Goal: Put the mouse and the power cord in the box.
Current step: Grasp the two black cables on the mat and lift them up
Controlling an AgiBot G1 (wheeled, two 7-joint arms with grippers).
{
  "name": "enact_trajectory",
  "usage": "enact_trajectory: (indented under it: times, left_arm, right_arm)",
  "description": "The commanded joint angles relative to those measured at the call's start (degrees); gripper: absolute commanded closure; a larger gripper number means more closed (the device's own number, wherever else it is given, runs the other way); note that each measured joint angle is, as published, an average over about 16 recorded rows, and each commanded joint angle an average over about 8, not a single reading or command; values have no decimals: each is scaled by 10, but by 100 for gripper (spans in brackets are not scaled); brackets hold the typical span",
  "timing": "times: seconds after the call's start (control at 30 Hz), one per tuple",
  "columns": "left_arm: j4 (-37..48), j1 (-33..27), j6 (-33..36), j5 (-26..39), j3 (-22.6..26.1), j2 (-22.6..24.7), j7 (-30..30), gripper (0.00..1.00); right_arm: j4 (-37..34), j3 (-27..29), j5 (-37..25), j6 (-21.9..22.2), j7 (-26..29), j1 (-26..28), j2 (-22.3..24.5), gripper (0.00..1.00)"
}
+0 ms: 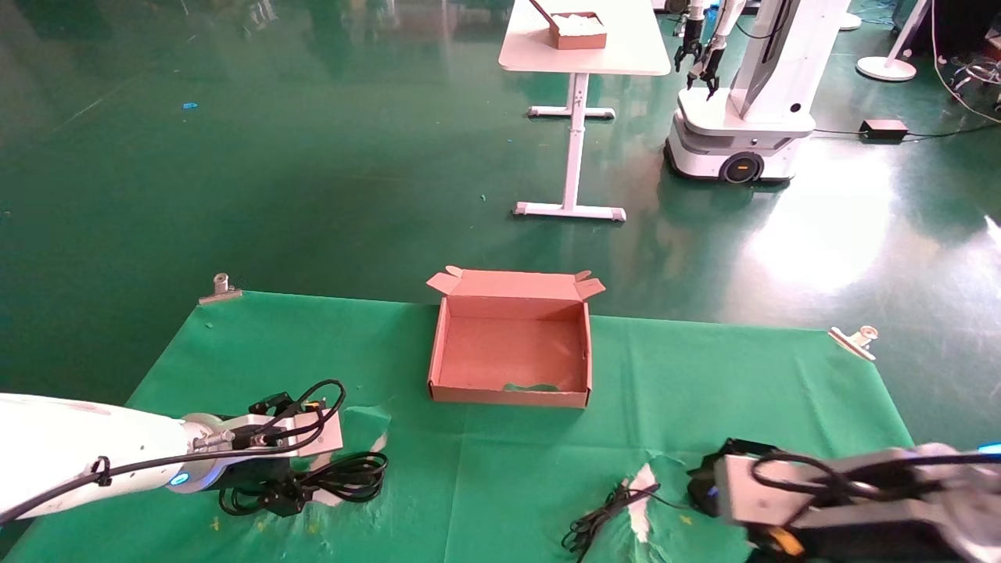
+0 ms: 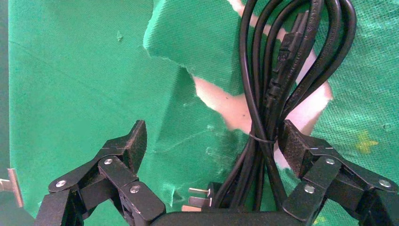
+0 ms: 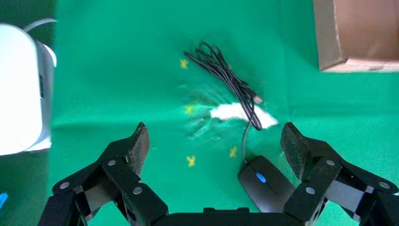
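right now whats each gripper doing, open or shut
Left gripper: open, astride the power cord, not clamped.
Right gripper: open, empty, over the mouse.

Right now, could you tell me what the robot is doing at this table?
Both arms are reaching for items to pack. The left tool is open, low over the bundled power cord, which lies between its fingers. The right tool is open above the mouse, not yet gripping. The box sits empty at the table's far middle.
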Motion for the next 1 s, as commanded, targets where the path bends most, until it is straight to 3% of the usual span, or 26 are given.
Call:
enact_trajectory:
  times: [0.03, 0.33, 0.57, 0.6, 0.67, 0.77, 0.8, 0.87, 0.93, 1.0]
  left_arm:
    - [0, 0, 0, 0, 0, 0, 0, 0]
    - [1, 0, 0, 0, 0, 0, 1, 0]
    - [1, 0, 0, 0, 0, 0, 1, 0]
    - [1, 0, 0, 0, 0, 0, 1, 0]
    - [1, 0, 0, 0, 0, 0, 1, 0]
    - [1, 0, 0, 0, 0, 0, 1, 0]
    - [1, 0, 0, 0, 0, 0, 1, 5]
    - [1, 0, 0, 0, 0, 0, 1, 27]
    - [1, 0, -1, 0, 0, 0, 1, 52]
    - [1, 0, -1, 0, 0, 0, 1, 77]
  right_arm:
    - [0, -11, -29, 10, 7, 2, -13, 0]
    - [-64, -63, -148, 71, 13, 16, -127, 0]
    - [-132, -93, -200, 94, 3, 26, -195, 0]
    - [-142, -95, -203, 97, 3, 27, -202, 3]
    - [-164, -97, -207, 102, 3, 30, -214, 19]
    - [-193, -100, -211, 111, 2, 33, -228, 56]
    - [-201, -100, -213, 113, 2, 34, -232, 68]
    - [-217, -102, -217, 117, 2, 36, -239, 91]
    - [-229, -103, -219, 121, 1, 37, -245, 99]
    - [-235, -104, -221, 123, 0, 38, -248, 100]
